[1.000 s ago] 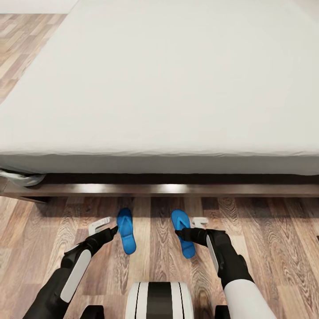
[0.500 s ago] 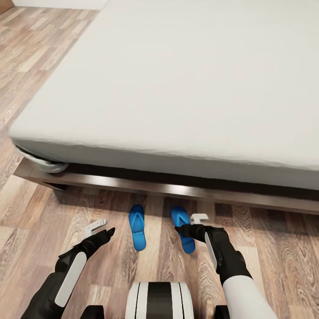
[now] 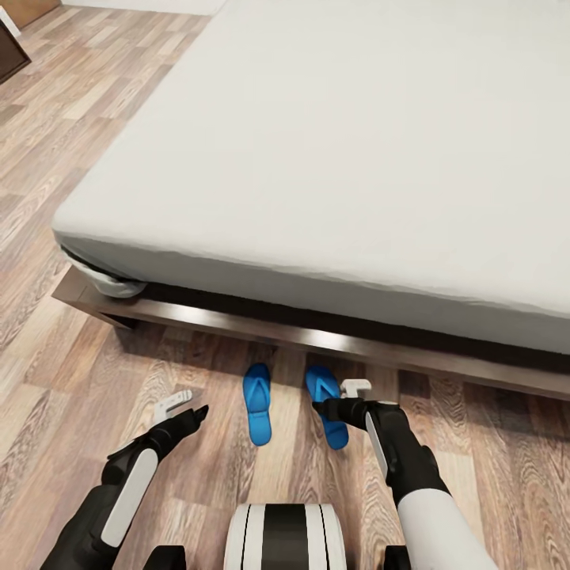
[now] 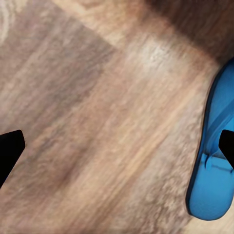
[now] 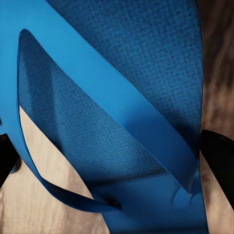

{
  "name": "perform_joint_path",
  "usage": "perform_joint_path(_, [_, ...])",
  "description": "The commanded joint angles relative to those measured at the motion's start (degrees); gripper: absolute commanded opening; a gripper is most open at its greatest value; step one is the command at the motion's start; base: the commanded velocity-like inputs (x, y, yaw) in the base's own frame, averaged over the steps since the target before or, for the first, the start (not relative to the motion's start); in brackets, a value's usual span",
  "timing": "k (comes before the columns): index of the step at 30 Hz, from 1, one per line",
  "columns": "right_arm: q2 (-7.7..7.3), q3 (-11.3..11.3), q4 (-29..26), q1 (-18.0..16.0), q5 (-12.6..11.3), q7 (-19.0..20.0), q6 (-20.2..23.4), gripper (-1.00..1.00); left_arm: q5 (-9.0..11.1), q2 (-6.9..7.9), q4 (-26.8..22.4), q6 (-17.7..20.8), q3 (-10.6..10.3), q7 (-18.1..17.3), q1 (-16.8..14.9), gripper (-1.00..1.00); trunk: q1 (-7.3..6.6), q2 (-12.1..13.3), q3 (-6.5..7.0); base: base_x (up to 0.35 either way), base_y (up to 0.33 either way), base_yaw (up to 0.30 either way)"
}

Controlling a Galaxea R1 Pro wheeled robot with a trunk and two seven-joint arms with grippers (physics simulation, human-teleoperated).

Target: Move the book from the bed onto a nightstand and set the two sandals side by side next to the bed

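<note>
From the head camera, I see the bed (image 3: 356,158), a pale mattress on a dark wood frame, filling the upper picture; no book appears on the part I can see. Just in front of the frame are the two blue sandals, slightly angled to each other, close but not touching: the left sandal (image 3: 257,402) on the plank floor and the right sandal (image 3: 325,404) in my right gripper. My right gripper (image 3: 345,400) sits across the right sandal; my left gripper (image 3: 184,406) hangs apart from the left sandal, over bare floor.

From the left wrist camera, two dark fingertips (image 4: 9,148) stand wide apart, so I read this gripper as released and empty; the left sandal (image 4: 214,161) lies beside it.

From the right wrist camera, the right sandal's strap (image 5: 107,102) fills the frame at close range, fingertips (image 5: 219,151) on either side; they hold the sandal.

My worry: if the right gripper pulls away while caught on the strap, it could drag the sandal askew and spoil the pairing.
</note>
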Motion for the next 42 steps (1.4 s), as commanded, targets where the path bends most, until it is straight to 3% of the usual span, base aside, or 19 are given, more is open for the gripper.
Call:
perform_joint_path(1, [0.08,-0.34,0.02,-0.26,0.54,0.49,0.21,-1.0,0.59,0.0,-0.07,0.16,-0.12,0.53,-0.05,1.0,-0.01,-0.01,-0.04,0.0,0.0,0.037])
perform_joint_path(15, [0.08,-1.11,4.6,-2.32,-0.13,-0.35,0.12,-1.0,0.59,-0.13,-0.05,0.2,-0.16,0.61,-0.15,1.0,-0.01,-0.01,-0.04,0.0,0.0,0.015])
perform_joint_path(20, [0.08,-3.48,7.77,-4.64,-3.39,-4.2,0.09,-1.0,0.59,-0.15,-0.05,0.18,-0.25,0.62,-0.16,1.0,-0.01,-0.01,-0.04,0.0,0.0,0.003])
perform_joint_path(25, [0.08,-4.43,11.27,-7.01,-6.73,-6.27,-0.39,-1.0,0.59,-0.15,-0.09,0.23,-0.29,0.59,-0.16,1.0,-0.01,-0.01,-0.04,0.0,0.0,0.001])
perform_joint_path(33, [0.08,-4.92,16.33,-9.59,-8.75,-7.83,-2.96,-1.0,0.59,-0.21,-0.12,0.25,-0.33,0.58,-0.21,1.0,-0.01,-0.01,-0.04,0.0,0.0,0.0])
perform_joint_path(42, [0.08,-5.05,19.81,-10.52,-9.35,-9.78,-7.23,-1.0,0.59,-0.23,-0.18,0.26,-0.4,0.56,-0.24,1.0,-0.01,-0.01,-0.04,0.0,0.0,0.0])
